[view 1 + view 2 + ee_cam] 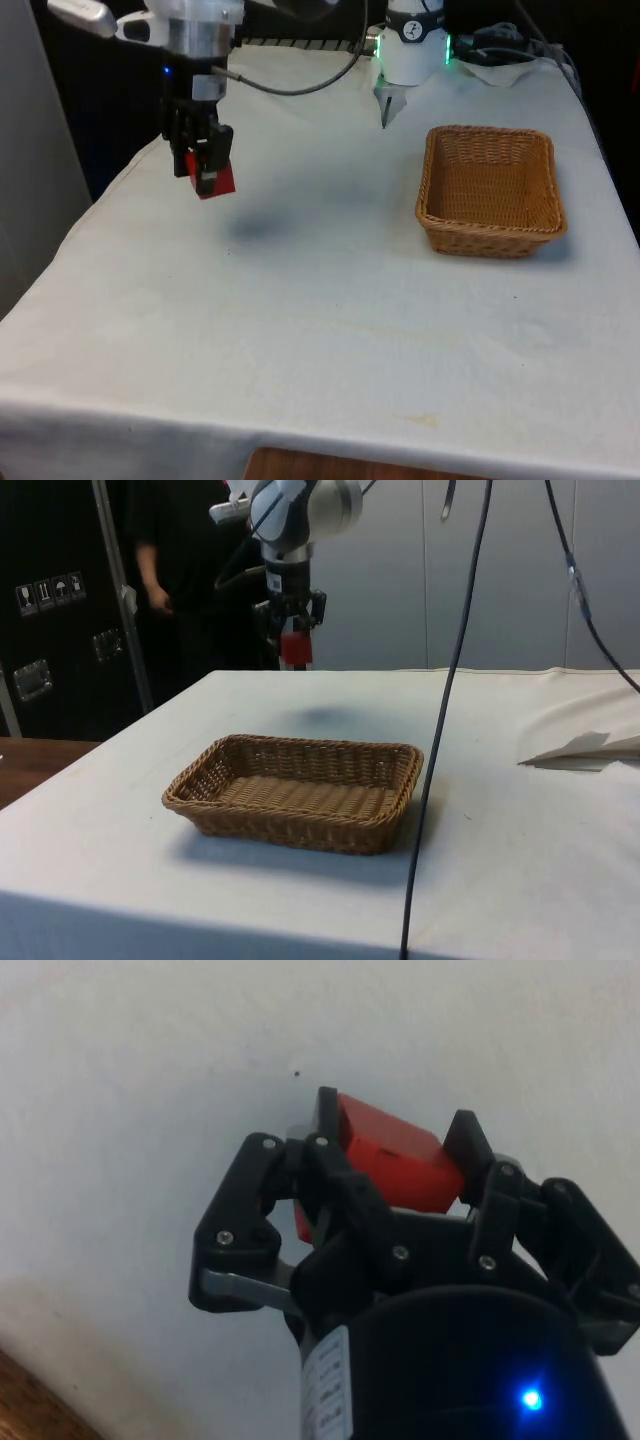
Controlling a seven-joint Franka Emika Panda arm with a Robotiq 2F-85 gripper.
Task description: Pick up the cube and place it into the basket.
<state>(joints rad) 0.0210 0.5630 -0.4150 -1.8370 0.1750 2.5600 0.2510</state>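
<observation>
Black gripper (pixel 206 160) clenched on red cube (pixel 214 178), held clear above the white cloth (pixel 300 300) for carrying. Wicker basket (pixel 490 190) well apart toward the front view's right, awaiting the cube.

Item count: one red cube (pixel 213 177), one wicker basket (pixel 489 232), one gripper (pixel 203 152) with two jaws, one surface (pixel 330 310) under one white cloth. One person (pixel 165 550) stands behind the surface in the side view.
</observation>
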